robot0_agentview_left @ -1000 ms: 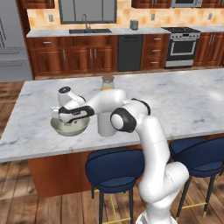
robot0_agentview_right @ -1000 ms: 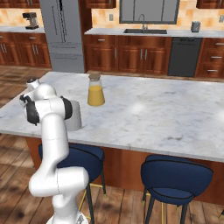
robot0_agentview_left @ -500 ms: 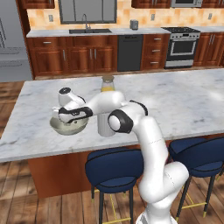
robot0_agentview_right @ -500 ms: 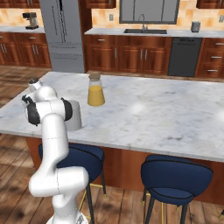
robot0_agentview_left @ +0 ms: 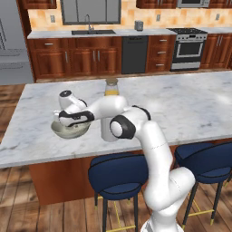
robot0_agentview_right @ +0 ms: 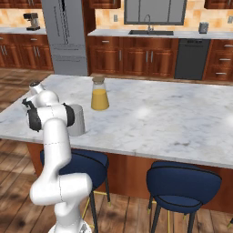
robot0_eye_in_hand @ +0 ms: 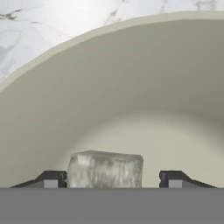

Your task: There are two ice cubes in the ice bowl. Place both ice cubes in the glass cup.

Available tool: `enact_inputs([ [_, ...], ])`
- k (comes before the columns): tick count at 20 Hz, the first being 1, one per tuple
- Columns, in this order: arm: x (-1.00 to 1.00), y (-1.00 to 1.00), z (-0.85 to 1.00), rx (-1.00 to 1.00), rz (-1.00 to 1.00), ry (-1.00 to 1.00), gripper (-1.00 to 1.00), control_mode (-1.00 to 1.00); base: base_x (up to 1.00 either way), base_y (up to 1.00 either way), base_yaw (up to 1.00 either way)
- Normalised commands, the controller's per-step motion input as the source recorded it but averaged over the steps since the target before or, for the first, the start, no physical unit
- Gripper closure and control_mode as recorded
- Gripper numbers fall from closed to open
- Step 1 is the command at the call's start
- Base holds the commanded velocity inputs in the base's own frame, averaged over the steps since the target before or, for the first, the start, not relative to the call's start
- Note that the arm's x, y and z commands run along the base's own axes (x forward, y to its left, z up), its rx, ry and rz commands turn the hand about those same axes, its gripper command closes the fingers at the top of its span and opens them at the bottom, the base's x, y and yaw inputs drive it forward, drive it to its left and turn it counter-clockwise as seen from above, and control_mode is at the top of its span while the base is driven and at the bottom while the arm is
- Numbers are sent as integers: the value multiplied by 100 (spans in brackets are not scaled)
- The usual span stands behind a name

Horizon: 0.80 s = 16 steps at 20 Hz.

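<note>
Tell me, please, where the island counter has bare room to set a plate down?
The marble counter is bare right of the juice bottle, out to its far edge. It's crowded at the left end, where ice bowl, glass cup and arm cluster.

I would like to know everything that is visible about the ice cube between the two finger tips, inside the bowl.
The ice cube is a small block, clear greyish and cloudy like frosted ice, with a rough mottled face and softly rounded edges. It sits low inside the beige bowl, near the bottom of the curved wall. It stands roughly upright, its top edge slightly slanted. The pincer brackets it: the left tip is at its side, while a gap remains to the right tip. Its underside is hidden.
</note>
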Motion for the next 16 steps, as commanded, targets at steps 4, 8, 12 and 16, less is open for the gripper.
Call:
enact_inputs([
  [4, 0, 0, 0, 0, 0, 0, 100, -100, 0, 0, 0],
  [8, -31, -12, 14, 0, 0, -8, 100, -100, 0, 0, 0],
  [12, -93, -77, 75, 4, 0, -23, 100, -100, 0, 0, 0],
  [16, -81, -82, 87, 11, -1, -13, 100, -100, 0, 0, 0],
])
